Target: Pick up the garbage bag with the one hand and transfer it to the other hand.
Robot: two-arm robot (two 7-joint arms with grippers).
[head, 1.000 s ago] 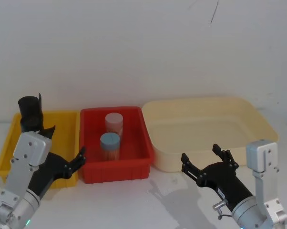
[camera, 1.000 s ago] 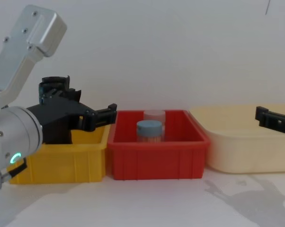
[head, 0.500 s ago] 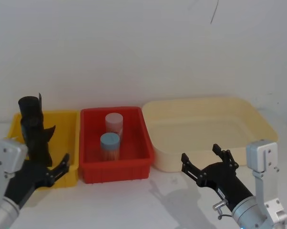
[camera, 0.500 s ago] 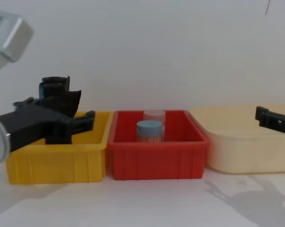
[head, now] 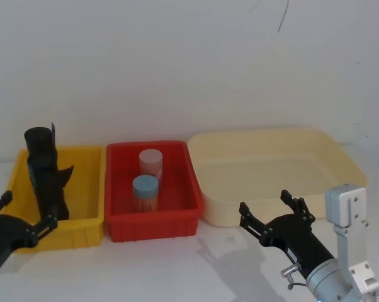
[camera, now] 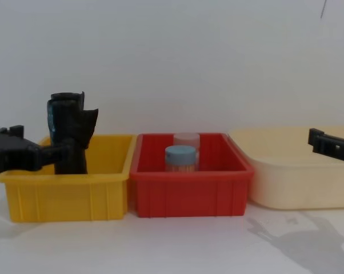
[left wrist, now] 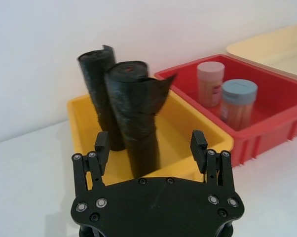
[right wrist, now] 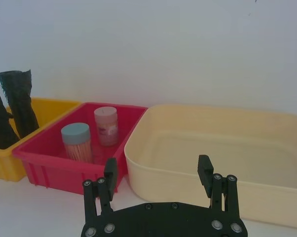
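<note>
**Surroundings.** Three containers stand in a row on the white table (head: 177, 270) against the wall (head: 177, 63): a yellow bin (head: 82, 231) on the left, a red bin (head: 153, 228) in the middle and a cream tub (head: 340, 157) on the right. Neighbouring containers stand just beside each other. The red bin holds two upright jars, a blue-lidded jar (head: 145, 192) nearer the robot and a pale-lidded jar (head: 150, 162) behind it.

**Task item.** The bag (head: 50, 189) stands roughly upright in the yellow bin, toward its left front. A loose flap of film sticks out near its top. A slim roll (head: 38, 143) stands directly behind it, just beside or touching; which one cannot be told. The bin's front wall covers the foot of the bag.

**Left gripper** (head: 27, 209). It is low in front of the yellow bin, pointing at the bag. Its fingers are spread wide and hold nothing. In the left wrist view the bag lies on the line between the two fingertips, with the bin's front wall between them and the bag.

**Right gripper** (head: 264, 201). It hovers in front of the tub, fingers spread wide and empty, well apart from the bag.

**Clearance.** The bag's upper half rises above the bin rim. The table in front of the three containers is bare.
</note>
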